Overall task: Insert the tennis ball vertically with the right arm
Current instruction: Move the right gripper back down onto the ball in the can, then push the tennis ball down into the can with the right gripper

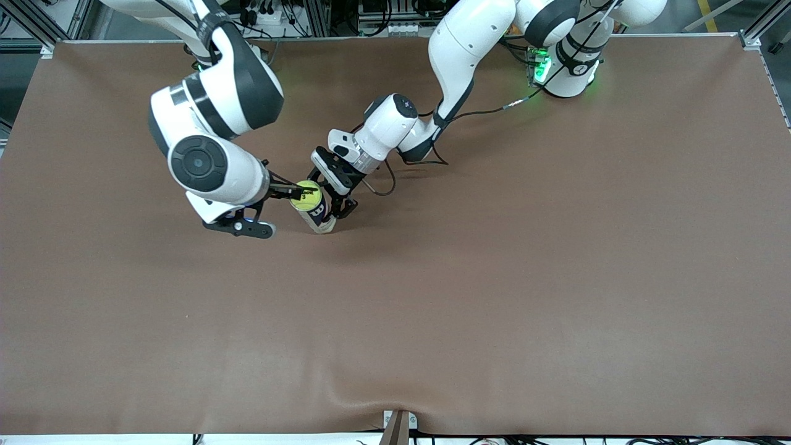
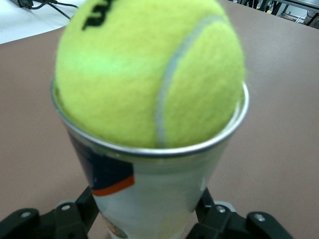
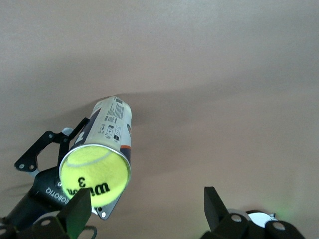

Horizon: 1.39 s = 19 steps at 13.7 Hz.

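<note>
A yellow-green tennis ball (image 1: 306, 195) (image 2: 149, 69) (image 3: 94, 174) sits in the open mouth of a white tube can (image 1: 321, 219) (image 2: 154, 194) (image 3: 110, 122), about half of it standing out above the metal rim. The can leans, its base off the brown table. My left gripper (image 1: 334, 207) (image 2: 149, 221) is shut on the can's lower body, one finger on each side. My right gripper (image 1: 296, 191) (image 3: 147, 206) hovers beside the ball at the can's mouth. It is open, with part of the ball and bare table showing between its fingers.
The brown table cover (image 1: 494, 278) stretches wide around the can. A black cable loop (image 1: 384, 184) hangs off the left wrist. A small bracket (image 1: 398, 425) sits at the table's edge nearest the front camera.
</note>
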### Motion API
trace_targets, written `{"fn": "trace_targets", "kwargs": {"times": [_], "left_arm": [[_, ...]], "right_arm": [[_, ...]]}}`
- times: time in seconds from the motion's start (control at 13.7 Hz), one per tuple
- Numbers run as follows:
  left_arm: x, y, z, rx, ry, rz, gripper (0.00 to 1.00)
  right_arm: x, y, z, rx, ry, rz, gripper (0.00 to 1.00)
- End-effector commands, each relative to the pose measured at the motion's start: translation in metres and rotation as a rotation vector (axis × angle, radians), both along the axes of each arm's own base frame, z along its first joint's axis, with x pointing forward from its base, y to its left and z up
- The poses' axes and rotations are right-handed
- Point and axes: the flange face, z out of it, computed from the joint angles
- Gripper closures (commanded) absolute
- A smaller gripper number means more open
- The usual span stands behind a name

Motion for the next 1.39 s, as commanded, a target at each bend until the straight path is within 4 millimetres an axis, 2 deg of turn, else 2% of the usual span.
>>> {"fn": "trace_targets", "kwargs": {"times": [0.0,0.29,1.32], "left_arm": [[-0.001,-0.001,-0.004,-0.008,0.006,0.016,0.25],[0.0,-0.001,-0.004,-0.008,0.007,0.018,0.24],[0.0,-0.001,-0.004,-0.008,0.007,0.018,0.23]], "right_arm": [[-0.001,-0.005,-0.012,-0.002,0.004,-0.021,0.0],[0.003,-0.003,-0.024,-0.002,0.005,-0.021,0.0],[0.0,0.007,-0.043,-0.01,0.014,-0.006,0.0]]}}
